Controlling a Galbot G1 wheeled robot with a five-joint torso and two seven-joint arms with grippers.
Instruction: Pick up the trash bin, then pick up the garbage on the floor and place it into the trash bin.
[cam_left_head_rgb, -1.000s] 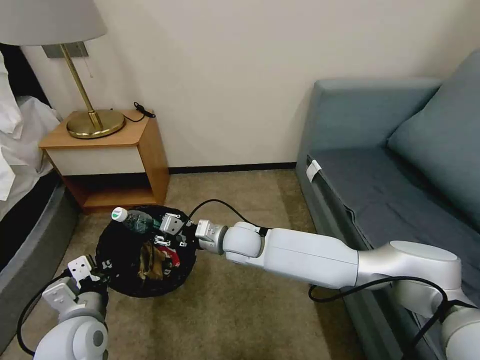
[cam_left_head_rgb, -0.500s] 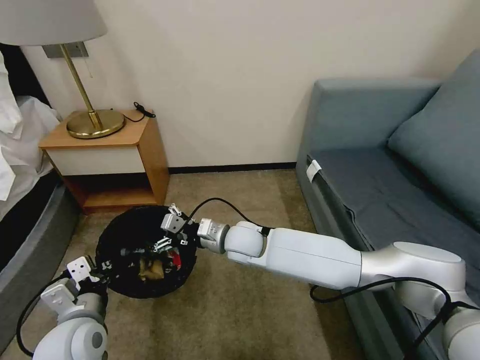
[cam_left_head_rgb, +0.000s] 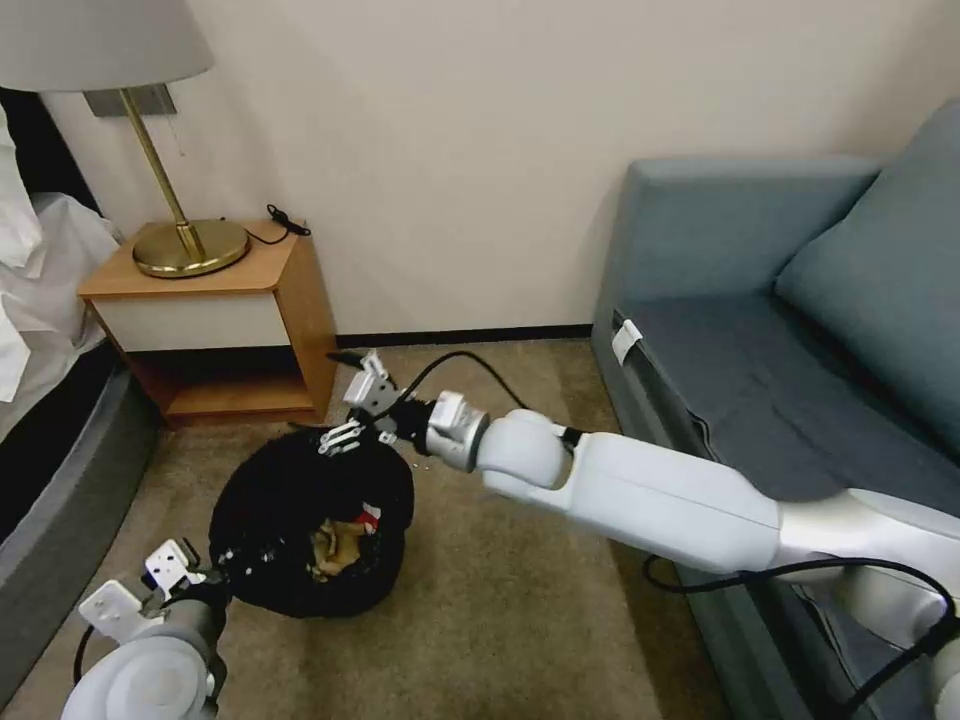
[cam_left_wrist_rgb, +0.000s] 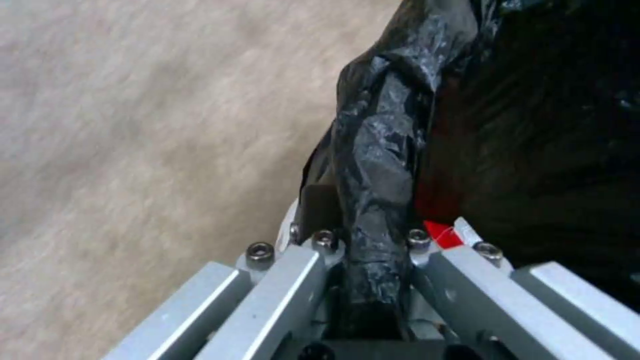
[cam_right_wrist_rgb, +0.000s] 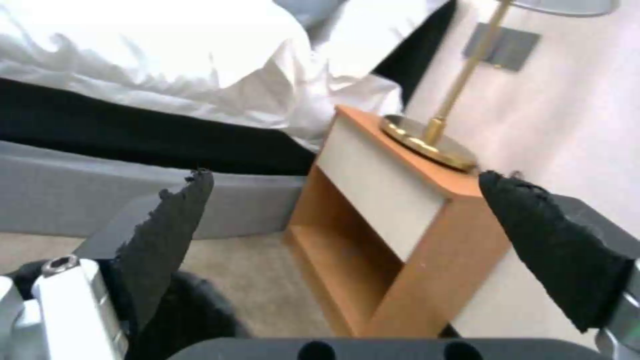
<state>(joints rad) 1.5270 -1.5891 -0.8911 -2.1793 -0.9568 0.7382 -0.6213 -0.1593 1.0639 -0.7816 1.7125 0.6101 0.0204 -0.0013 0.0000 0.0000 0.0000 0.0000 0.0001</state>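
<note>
Since a second ago: bottle gone from trash bin (cam_left_head_rgb: 300, 540) rim. Bin on carpet before nightstand (cam_left_head_rgb: 215, 310), garbage (cam_left_head_rgb: 340, 535) inside. Left gripper (cam_left_wrist_rgb: 363, 260) pinches its bag rim; right gripper (cam_left_head_rgb: 352, 415), spread and empty, risen. Task apparently near complete.

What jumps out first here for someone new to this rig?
The trash bin, draped in its black bag, sits on the carpet before the nightstand, its rim pinched by the left gripper. The right gripper hovers open over the far rim. Brown and red litter lies inside.
</note>
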